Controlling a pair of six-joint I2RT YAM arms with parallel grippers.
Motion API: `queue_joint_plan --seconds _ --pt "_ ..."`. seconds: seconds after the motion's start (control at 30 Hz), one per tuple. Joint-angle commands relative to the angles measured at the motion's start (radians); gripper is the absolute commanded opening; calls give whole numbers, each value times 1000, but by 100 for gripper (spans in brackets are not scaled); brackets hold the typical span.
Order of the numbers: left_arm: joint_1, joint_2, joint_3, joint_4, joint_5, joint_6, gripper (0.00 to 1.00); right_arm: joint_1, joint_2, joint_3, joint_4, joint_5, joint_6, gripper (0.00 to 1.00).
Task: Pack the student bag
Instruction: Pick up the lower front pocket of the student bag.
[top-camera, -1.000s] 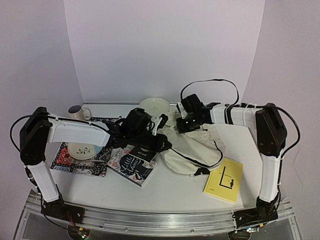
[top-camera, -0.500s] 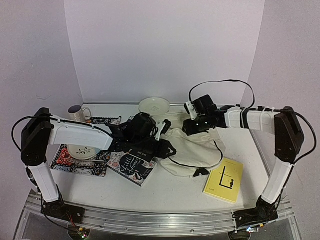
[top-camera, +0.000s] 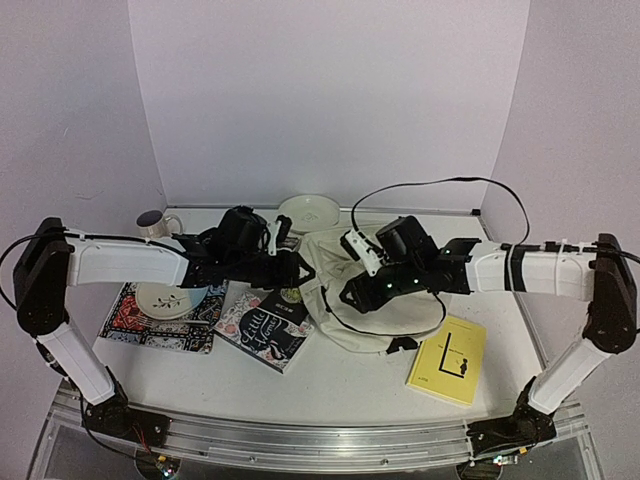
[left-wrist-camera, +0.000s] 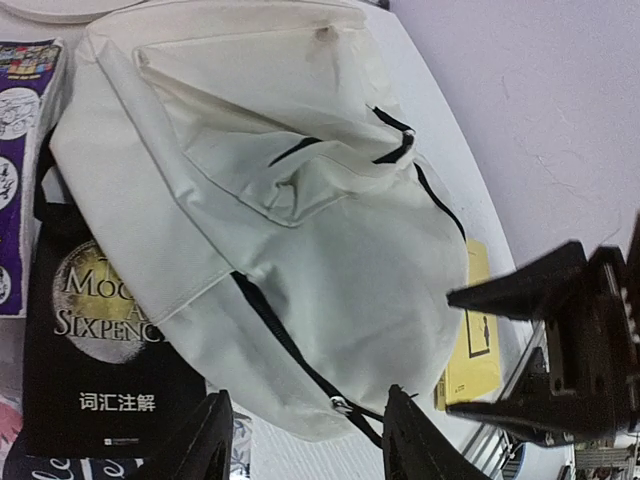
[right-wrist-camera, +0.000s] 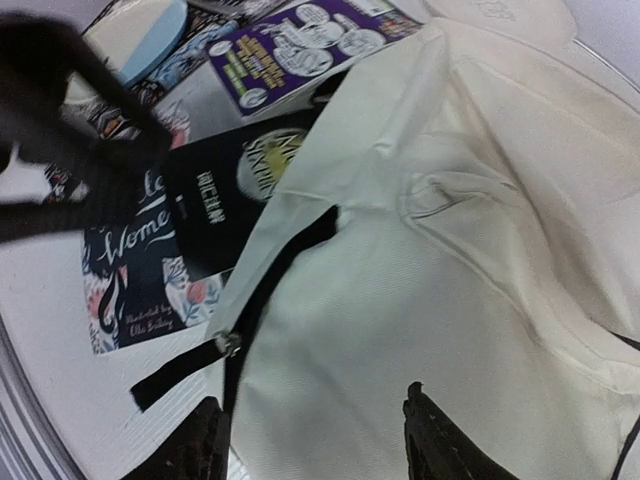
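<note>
Black fingers of the left gripper are spread apart and pinch nothing. They hang just above the near left edge of the student bag, close to its dark zipper line and the small metal zipper pull. The right gripper is also spread and holds nothing; it hovers over the cream fabric of the bag, a little to the right of the same zipper.

The student bag lies flat in the middle of the desk, slightly to the right, with black straps running across it. In the top view the left arm reaches its left side and the right arm is over its middle.

A black book with a gold moon on the cover lies partly under the left edge of the bag. Just beside this book, nearer and more to the left, is a dark book with flowers and the title "Little Women". A purple cover with drawings lies on the far side of the black book. A yellow book lies near the bag, at its near right.

Further left a patterned placemat carries a small plate. A mug stands at the far left, and a white plate lies just beyond the bag's far edge.
</note>
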Motion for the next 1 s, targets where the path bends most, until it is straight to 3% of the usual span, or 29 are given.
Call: queue_joint_plan --seconds 0.0,0.27,0.5,0.67,0.87,0.97 --pt "28 -13 -11 13 6 -48 53 60 -37 2 36 -37 -74 62" --pt "32 38 6 13 40 -62 53 97 18 37 35 -40 -90 64" --pt "33 68 13 43 54 -81 53 109 91 84 35 -54 -110 58" --pt "33 93 24 53 85 -90 53 108 142 113 35 -41 -120 41" --pt "33 126 37 62 118 -103 53 109 135 91 35 -18 -120 0" --pt "31 149 43 69 136 -112 53 109 105 67 35 -13 -116 0"
